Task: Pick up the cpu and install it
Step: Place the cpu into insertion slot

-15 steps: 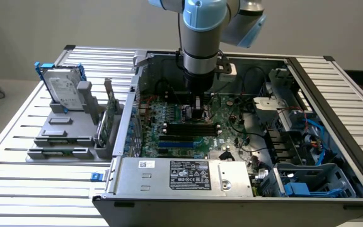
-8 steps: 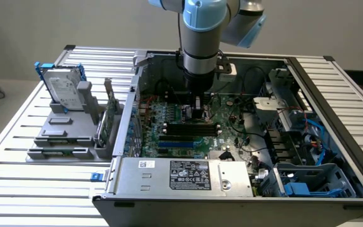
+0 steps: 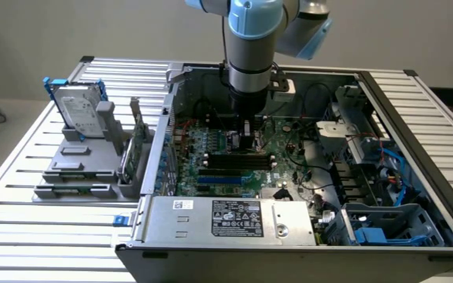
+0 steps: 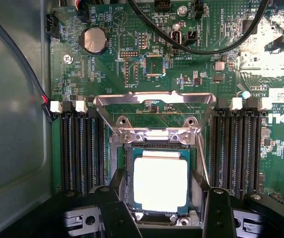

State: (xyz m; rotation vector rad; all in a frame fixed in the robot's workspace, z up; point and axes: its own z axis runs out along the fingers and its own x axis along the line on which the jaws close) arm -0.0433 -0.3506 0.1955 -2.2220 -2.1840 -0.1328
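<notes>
Hovering mid-frame in the exterior view, the tool [image 3: 247,139] stood spread wide, gripping nothing; the cpu [image 4: 160,184] lay in the socket frame [image 4: 154,135] between its jaws, probably light, stiff, fragile, best pinched by opposite edges.

Small, flat, square cpu [image 4: 160,184] with a pale silvery metal top, shining almost white, and a narrow green border round the edge. Lying level, metal side up, not tilted. Seated inside the dark socket [image 4: 125,163], edges squared to the socket's walls.
</notes>
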